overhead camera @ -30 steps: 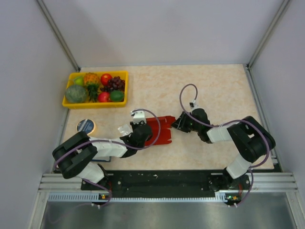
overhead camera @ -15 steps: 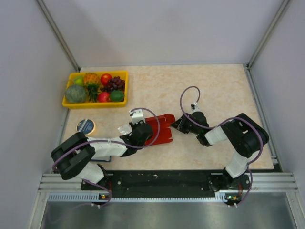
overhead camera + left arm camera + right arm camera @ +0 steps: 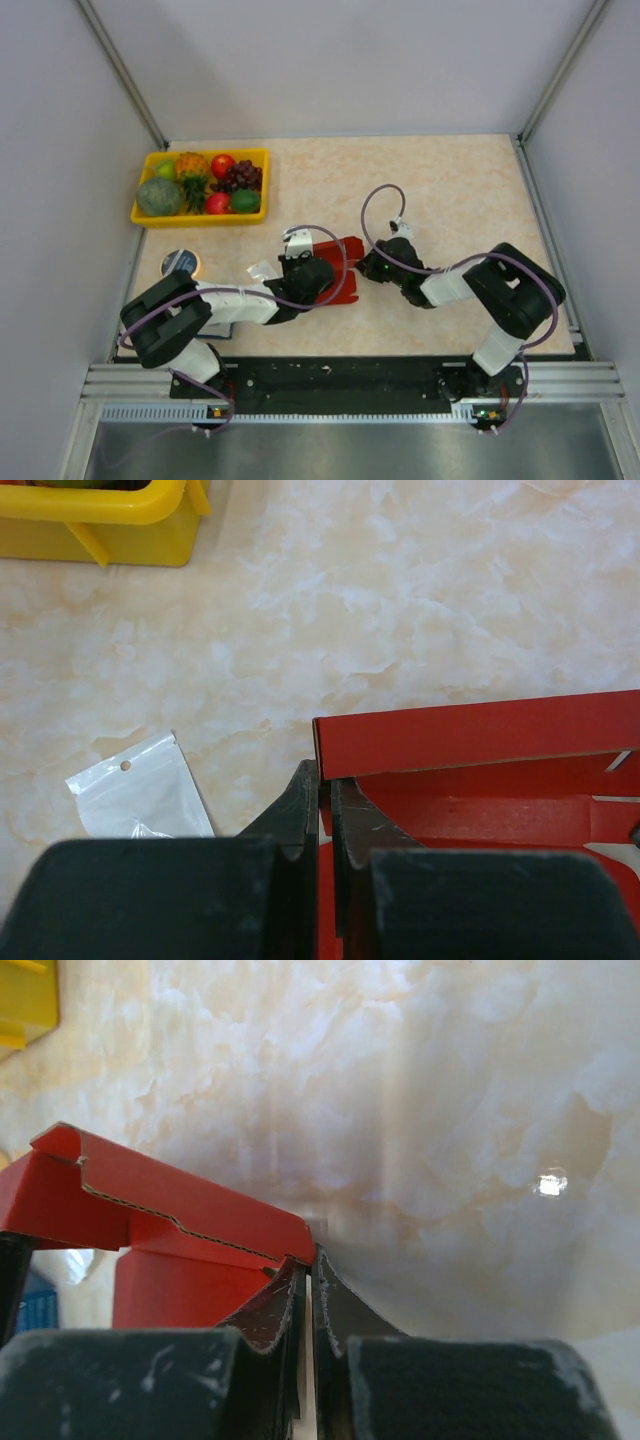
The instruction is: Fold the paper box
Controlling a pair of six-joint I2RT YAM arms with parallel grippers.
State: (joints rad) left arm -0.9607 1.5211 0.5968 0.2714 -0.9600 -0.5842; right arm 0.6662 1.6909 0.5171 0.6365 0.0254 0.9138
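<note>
On the table [image 3: 450,190], toward its near edge, the paper box [image 3: 480,735] sits half-formed. My left gripper [image 3: 322,780] pinches one raised wall. My right gripper [image 3: 308,1270] is clamped tight on a flap corner. I'm mid-fold; next, I judge, that flap needs swinging over along its crease.

Left claw [image 3: 326,277] and right claw [image 3: 363,267] flank paper box [image 3: 345,250] (red).

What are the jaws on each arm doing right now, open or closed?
Left gripper: jaws closed, pinching the paper box edge.
Right gripper: jaws closed on the paper box corner.
</note>
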